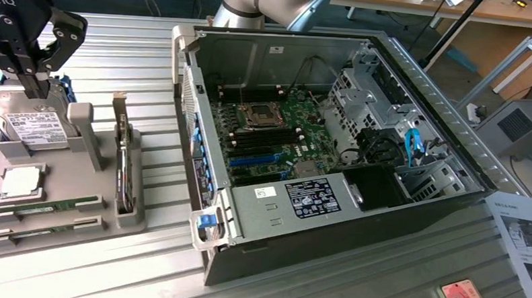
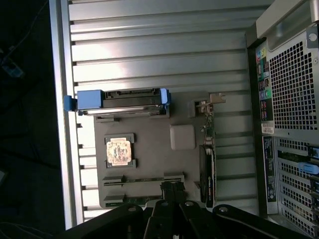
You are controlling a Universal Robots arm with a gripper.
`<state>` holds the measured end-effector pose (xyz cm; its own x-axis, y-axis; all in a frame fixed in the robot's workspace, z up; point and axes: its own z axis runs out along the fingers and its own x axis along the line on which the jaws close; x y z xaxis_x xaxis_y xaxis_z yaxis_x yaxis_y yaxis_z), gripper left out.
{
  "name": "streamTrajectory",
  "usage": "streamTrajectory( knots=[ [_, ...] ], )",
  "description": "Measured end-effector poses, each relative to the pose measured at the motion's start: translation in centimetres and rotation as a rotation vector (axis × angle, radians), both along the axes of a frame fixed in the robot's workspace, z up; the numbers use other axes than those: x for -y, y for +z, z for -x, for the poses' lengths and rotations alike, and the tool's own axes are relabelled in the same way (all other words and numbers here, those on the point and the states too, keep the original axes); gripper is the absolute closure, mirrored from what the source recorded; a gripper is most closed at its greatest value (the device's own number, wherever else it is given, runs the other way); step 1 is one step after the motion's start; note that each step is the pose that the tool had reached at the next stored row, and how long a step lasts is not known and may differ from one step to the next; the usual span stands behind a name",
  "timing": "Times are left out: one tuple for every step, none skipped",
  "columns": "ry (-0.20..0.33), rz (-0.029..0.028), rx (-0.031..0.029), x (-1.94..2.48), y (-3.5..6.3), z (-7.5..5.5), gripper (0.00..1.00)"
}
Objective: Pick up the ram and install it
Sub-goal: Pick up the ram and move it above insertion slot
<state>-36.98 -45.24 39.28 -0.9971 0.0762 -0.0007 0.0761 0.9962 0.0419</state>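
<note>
Two ram sticks, thin and green, lie in slots at the near end of a grey holder tray [image 1: 71, 177]: one ram stick [image 1: 46, 208] and a second [image 1: 31, 234] just in front of it. In the wrist view the sticks [image 2: 142, 179] [image 2: 130, 200] lie close to my fingertips. My gripper [image 1: 39, 85] hangs shut and empty high above the tray's middle. The open computer case [image 1: 338, 145] lies at the exterior view's right, its black memory slots [image 1: 268, 139] bare beside the processor socket [image 1: 260, 112].
The tray also holds a processor chip [image 1: 19, 182] [image 2: 118, 151] and a card with a metal bracket [image 1: 123, 163] [image 2: 208, 164] standing on edge. The hard drive has blue side rails [image 2: 124, 101]. Printed sheets [image 1: 525, 234] lie on the slatted metal table [image 1: 144, 265] at the right.
</note>
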Motion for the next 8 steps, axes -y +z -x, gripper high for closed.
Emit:
streamTrajectory(
  knots=[
    [0.000, 0.0001, 0.0000, 0.00, 0.00, 0.00, 0.89],
    [0.000, 0.0000, 0.0000, 0.00, 0.00, 0.00, 0.89],
    [0.000, 0.0000, 0.0000, 0.00, 0.00, 0.00, 0.89],
    [0.000, 0.0000, 0.0000, 0.02, 0.00, 0.00, 0.89],
    [0.000, 0.0000, 0.0000, 0.07, 0.00, 0.00, 0.89],
    [0.000, 0.0001, 0.0000, 0.15, 0.00, 0.00, 0.89],
    [0.000, 0.0002, -0.0001, 0.26, 0.00, 0.00, 0.89],
    [0.000, 0.0002, 0.0000, 0.39, 0.00, 0.00, 0.89]
  ],
)
